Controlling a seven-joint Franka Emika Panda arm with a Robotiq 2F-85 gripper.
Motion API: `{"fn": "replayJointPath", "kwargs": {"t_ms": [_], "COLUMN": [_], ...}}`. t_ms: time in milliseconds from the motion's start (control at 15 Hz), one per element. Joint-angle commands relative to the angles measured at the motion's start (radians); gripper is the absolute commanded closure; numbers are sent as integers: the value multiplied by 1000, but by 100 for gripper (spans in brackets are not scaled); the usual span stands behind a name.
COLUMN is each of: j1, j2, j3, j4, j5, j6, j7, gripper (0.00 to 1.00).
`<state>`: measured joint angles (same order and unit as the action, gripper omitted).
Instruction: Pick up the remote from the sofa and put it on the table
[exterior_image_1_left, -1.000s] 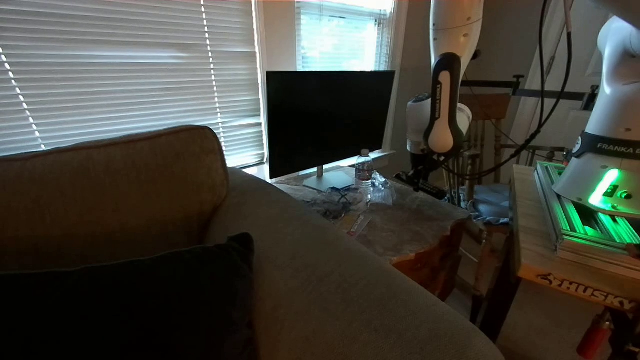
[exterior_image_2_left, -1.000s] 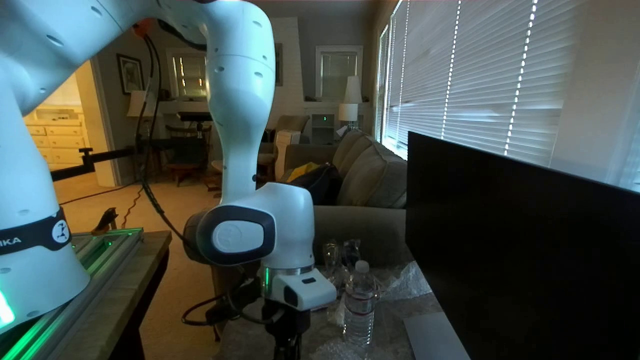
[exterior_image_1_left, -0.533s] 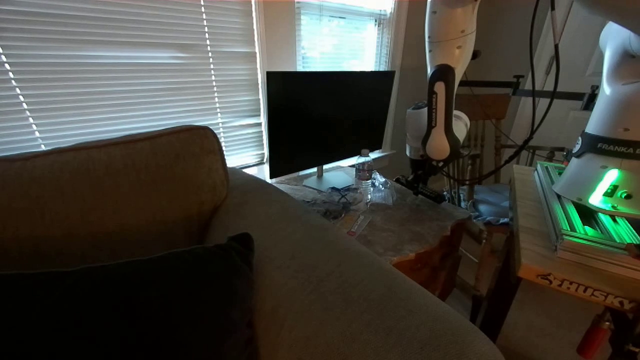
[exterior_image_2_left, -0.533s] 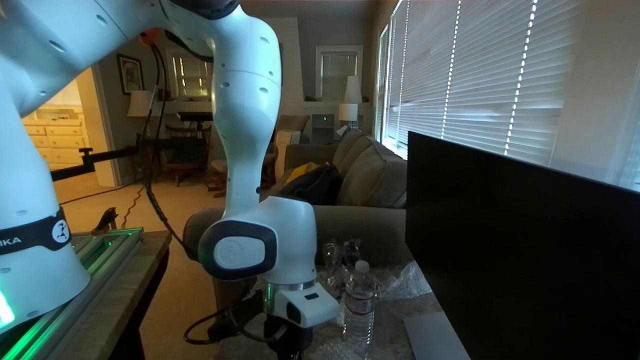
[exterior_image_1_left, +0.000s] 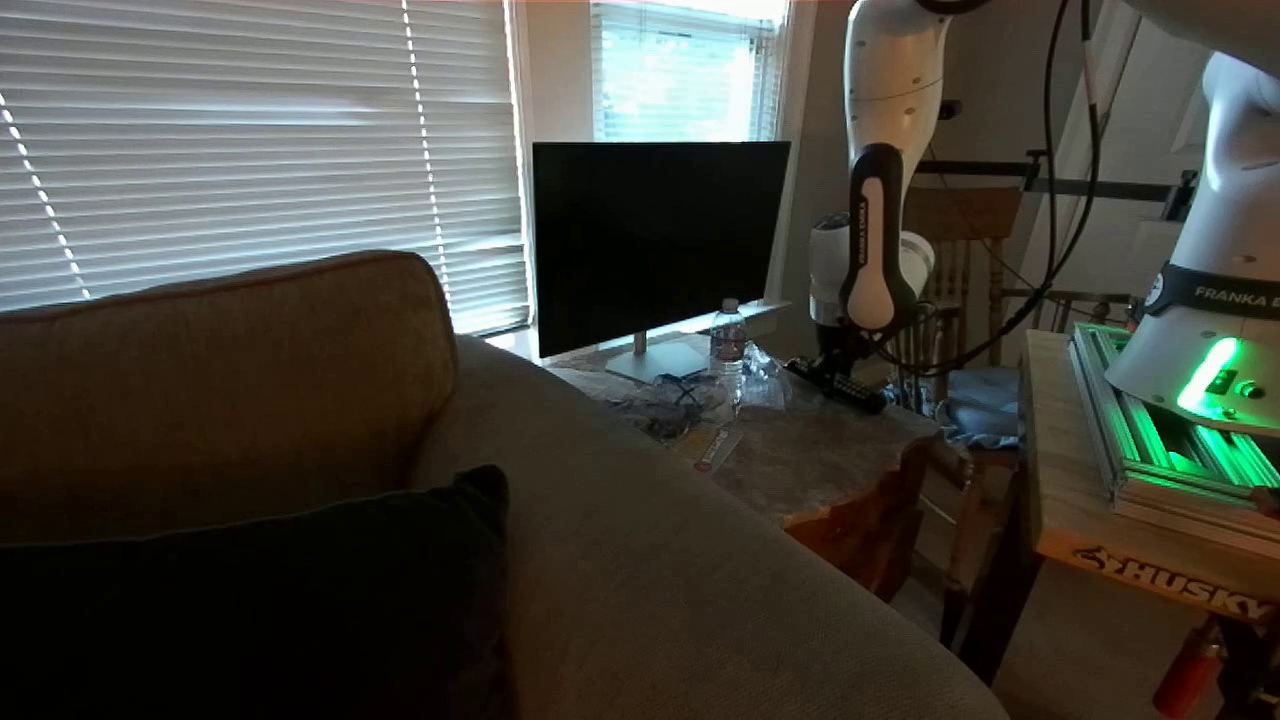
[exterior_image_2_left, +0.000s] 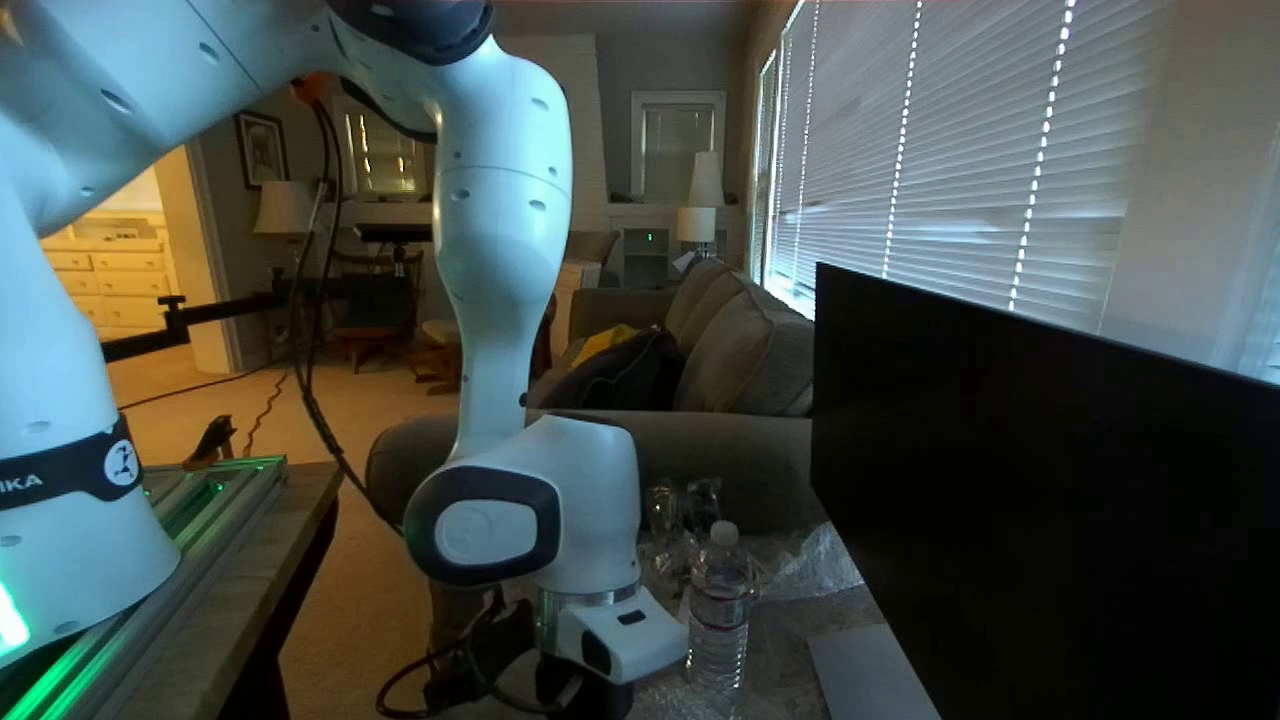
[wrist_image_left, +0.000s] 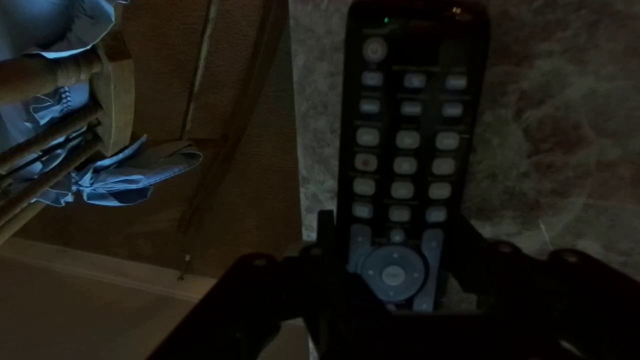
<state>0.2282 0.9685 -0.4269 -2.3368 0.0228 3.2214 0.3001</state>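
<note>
The black, jointed gripper (wrist_image_left: 395, 229) pinches the long, bar-shaped, pale-buttoned black remote (wrist_image_left: 406, 150) across its width over the mottled, stone-patterned grey-brown table (wrist_image_left: 555, 150); whether remote and table touch is unclear.

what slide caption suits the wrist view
End effector gripping a black remote, pale buttons showing, mottled table beneath.

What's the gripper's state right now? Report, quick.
Gripper: closed, holding the remote by its two long sides.
</note>
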Motion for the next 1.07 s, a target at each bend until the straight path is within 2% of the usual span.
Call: {"fn": "replayJointPath", "kwargs": {"t_ms": [0,67,133,200,400,733,1000], "j1": [-16,-15,-10,-7,-7,-24,-26], "j2": [32,33,36,38,32,-19,-87], "j3": [19,19,16,14,7,12,6], "j4": [28,26,25,24,9,-42,-111], "j5": [54,56,60,62,71,68,56], "j6": [29,33,39,41,58,99,75], "j7": [-47,-45,-43,-44,-57,-94,-133], "gripper": [71,61,21,19,2,0,0]}}
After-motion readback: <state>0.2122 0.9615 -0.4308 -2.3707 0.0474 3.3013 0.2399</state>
